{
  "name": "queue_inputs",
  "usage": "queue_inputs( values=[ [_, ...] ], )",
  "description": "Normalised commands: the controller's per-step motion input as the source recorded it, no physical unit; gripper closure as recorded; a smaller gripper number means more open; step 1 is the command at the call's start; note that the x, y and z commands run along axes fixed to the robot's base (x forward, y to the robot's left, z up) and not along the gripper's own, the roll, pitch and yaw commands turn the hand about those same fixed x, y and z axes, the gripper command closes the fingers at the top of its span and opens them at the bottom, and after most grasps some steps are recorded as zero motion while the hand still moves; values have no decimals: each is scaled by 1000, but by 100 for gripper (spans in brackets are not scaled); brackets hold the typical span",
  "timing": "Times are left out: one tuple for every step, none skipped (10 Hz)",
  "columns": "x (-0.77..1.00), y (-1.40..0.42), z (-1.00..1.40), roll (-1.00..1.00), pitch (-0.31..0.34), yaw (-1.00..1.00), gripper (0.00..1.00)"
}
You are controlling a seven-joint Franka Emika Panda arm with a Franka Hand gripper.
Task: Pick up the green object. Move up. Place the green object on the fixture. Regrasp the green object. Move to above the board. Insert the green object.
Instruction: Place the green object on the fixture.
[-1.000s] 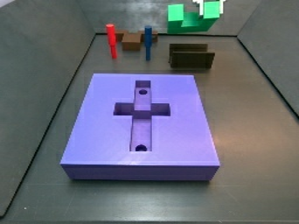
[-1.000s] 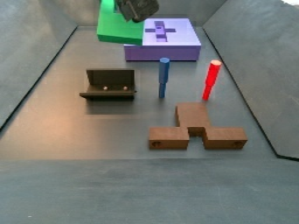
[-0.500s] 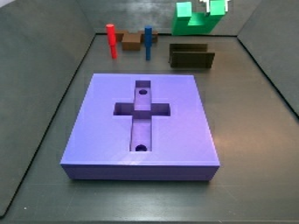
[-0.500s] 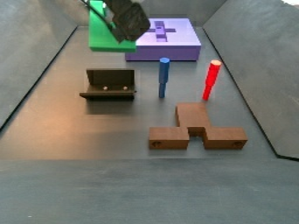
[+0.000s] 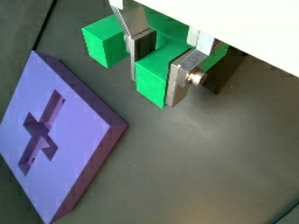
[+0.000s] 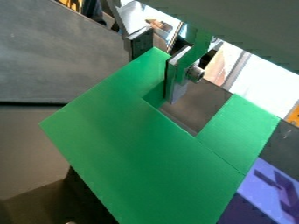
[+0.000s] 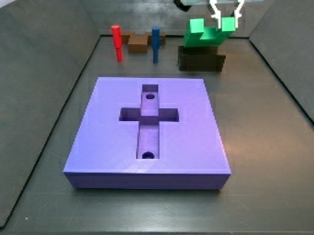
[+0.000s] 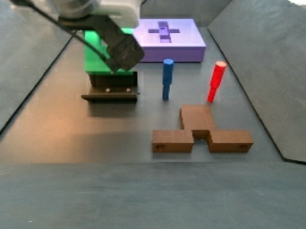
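Gripper (image 7: pixel 225 20) has come down from high above, fingers clamped on the green object (image 7: pixel 204 35), now just over the fixture (image 7: pixel 201 60). Placing looks imminent; board (image 7: pixel 147 133) well apart.

Claw (image 7: pixel 222 16) is positioned at the far right of the scene in a side view, pointing down. Silver fingers (image 5: pixel 183 77) are seen closed against the green object (image 5: pixel 155 77), pads pressed to its faces.
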Motion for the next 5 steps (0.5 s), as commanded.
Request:
queue_inputs(
  values=[
    [620,177,-346,-354,149,-57,100],
    [489,69,-451,-317,34,-57,100],
    [351,111,-531,-460,0,-34,100],
    [251,129,-460,-369,0,0,100],
    [206,134,-277,0,14,3,100]
  ],
)
